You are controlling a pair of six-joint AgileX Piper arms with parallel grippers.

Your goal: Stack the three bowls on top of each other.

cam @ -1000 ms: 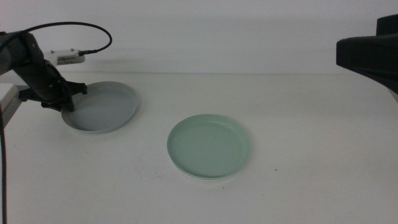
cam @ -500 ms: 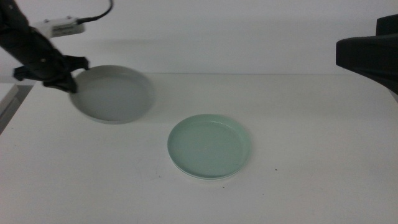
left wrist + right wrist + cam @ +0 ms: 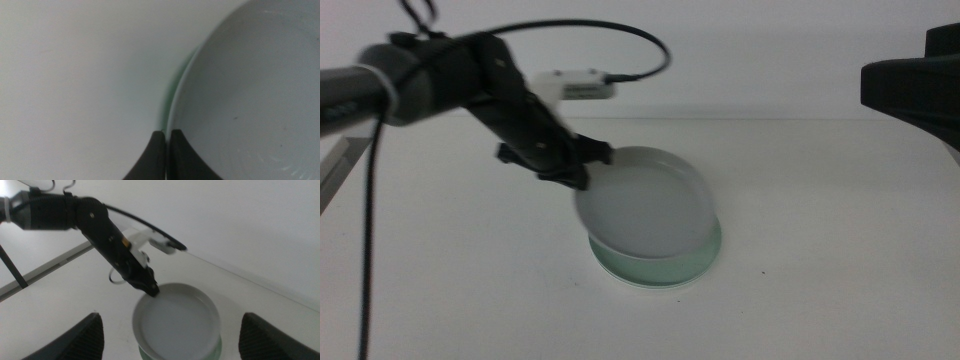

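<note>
I see the pale grey bowl point(image 3: 645, 205) as a shallow, plate-like round dish with a low rim and a smooth, bare inside. It hangs tilted over the mint green bowl point(image 3: 660, 268), near the middle of the white bench point(image 3: 820, 250), with its far-left edge raised and its near edge still held above the green rim. Only a thin green crescent shows past the grey rim along the near side. I cannot tell whether a third dish lies under the green one.

My left hand point(image 3: 582, 165) has its two dark jaws pinched almost together on the grey bowl's far-left rim; the left wrist view shows the rim caught between them, with a sliver of green just beyond. Nothing lies inside either bowl that I can make out.

My right hand point(image 3: 170, 335) hangs above the bench with its jaws spread wide and holding nothing, looking down on both bowls.
</note>
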